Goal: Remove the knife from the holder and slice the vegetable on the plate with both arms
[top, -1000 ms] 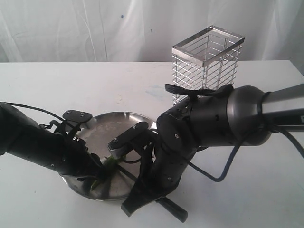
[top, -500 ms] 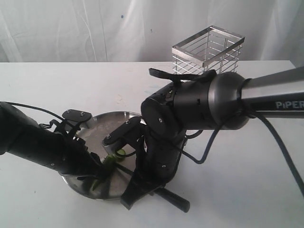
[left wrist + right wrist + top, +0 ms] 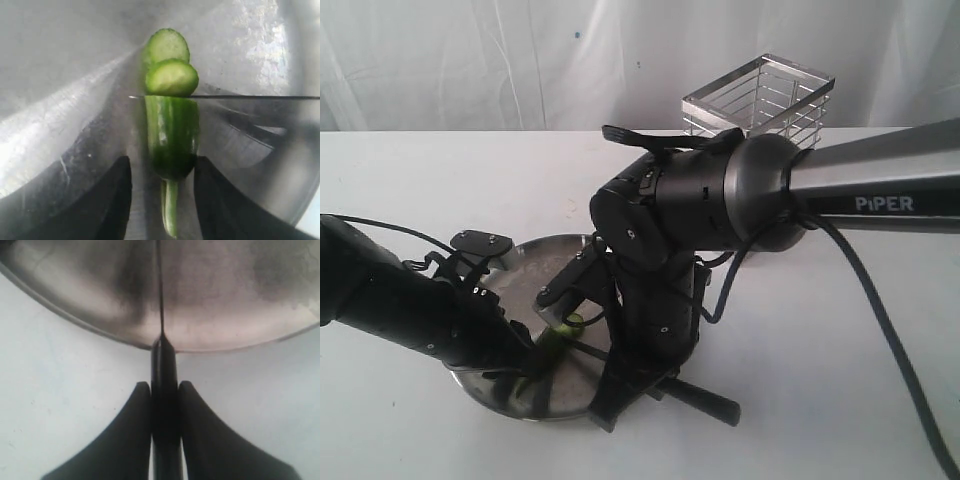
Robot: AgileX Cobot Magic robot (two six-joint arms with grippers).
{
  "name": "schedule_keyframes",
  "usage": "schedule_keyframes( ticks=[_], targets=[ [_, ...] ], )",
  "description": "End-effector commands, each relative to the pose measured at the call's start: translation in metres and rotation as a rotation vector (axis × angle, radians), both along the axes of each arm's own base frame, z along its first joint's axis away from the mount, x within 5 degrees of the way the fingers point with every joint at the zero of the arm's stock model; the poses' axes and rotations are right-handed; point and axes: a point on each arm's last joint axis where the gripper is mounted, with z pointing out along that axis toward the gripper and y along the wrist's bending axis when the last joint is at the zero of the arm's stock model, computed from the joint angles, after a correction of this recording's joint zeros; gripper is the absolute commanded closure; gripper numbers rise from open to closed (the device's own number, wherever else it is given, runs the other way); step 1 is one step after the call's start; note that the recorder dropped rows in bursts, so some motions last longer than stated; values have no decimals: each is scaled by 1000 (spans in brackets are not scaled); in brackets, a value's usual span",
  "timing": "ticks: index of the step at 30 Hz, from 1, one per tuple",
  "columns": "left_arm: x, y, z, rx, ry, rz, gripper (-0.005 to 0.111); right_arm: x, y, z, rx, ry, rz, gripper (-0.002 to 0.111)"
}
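On the plate (image 3: 60, 55), the small, light vegetable (image 3: 171, 135) looks slick and easily rolled, so the left tool (image 3: 162, 200) rightly brackets its stem end, while the right tool (image 3: 165, 405) clamps the stiff knife (image 3: 164, 375) by its handle.

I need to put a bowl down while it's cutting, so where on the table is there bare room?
Bare stretches of table: left of the holder and behind the plate, and the near right corner beyond the knife handle. Crowded: the plate, where both grippers meet over the vegetable, and under the right arm.
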Motion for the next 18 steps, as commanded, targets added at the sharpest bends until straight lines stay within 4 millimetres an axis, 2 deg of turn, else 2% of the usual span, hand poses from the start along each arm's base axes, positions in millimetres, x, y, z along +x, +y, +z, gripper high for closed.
schedule_keyframes(
  ticks=[1,10,18],
  targets=[
    [1,0,-2,-1,7,18,61,2,-8,4,-85,8,28,105],
    [1,0,-2,-5,8,25,61,0,-11,4,-128,30,28,105],
    [1,0,-2,-7,8,29,61,1,0,4,1,13,0,105]
  ],
)
